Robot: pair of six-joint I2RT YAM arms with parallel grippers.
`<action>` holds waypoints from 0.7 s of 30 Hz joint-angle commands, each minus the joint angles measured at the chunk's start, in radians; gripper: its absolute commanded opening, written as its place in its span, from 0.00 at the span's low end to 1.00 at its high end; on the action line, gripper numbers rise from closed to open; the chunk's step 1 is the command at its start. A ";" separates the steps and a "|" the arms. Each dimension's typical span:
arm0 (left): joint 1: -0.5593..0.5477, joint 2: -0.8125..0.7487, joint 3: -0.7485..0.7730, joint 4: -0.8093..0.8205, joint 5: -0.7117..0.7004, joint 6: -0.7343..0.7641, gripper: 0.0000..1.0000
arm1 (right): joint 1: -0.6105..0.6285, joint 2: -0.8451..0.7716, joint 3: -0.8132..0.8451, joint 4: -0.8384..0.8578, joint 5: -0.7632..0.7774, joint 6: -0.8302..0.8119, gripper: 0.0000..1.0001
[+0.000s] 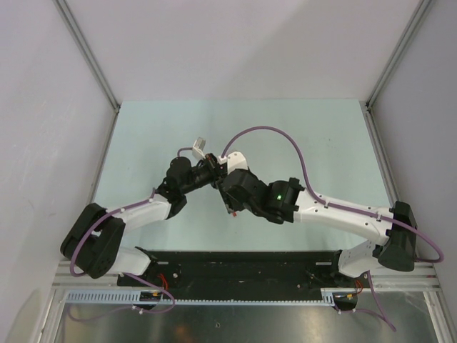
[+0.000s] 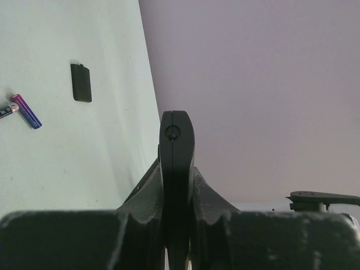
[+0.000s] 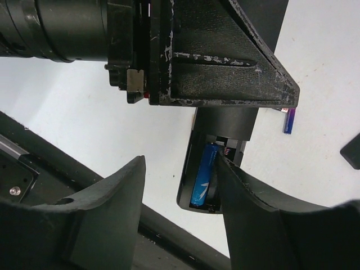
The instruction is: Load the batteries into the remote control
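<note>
Right wrist view gives the clearest look: the remote control (image 3: 220,130) hangs out from under the left gripper (image 3: 225,62), lifted off the pale desk (image 3: 73,107), with its open slot facing the camera. A blue battery (image 3: 202,180) sits lengthwise in that slot. The right gripper (image 3: 180,169) has its jaws spread apart. One finger (image 3: 107,214) stands clear of the remote control, while the other finger (image 3: 253,208) is right up against the slot edge beside the blue battery; whether it touches the cell I cannot tell. Past the remote control, a loose battery (image 3: 288,121) with a blue-purple sheen lies on the desk, and a corner of a flat black cover (image 3: 351,151) shows just beside the frame edge.

From the left wrist, the left gripper (image 2: 177,146) is pressed together on a slim black piece seen edge-on, which fits a pinch on the remote control. On the desk there, the loose battery (image 2: 26,111) lies next to a second battery (image 2: 7,111) cut off by the frame, and the black cover (image 2: 81,82) lies near them but apart.

From above, both grippers meet near the middle of the desk (image 1: 285,121), left gripper (image 1: 209,171) and right gripper (image 1: 230,187) close together.
</note>
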 commanded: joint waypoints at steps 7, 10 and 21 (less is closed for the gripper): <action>-0.005 -0.022 0.017 0.055 -0.011 0.010 0.00 | -0.015 -0.122 0.043 0.012 0.034 0.065 0.71; -0.002 -0.019 0.014 0.055 -0.015 0.013 0.00 | -0.023 -0.182 0.043 -0.006 0.037 0.082 0.74; 0.078 -0.087 -0.101 0.214 0.083 0.013 0.00 | -0.342 -0.414 -0.265 0.033 -0.041 0.175 0.69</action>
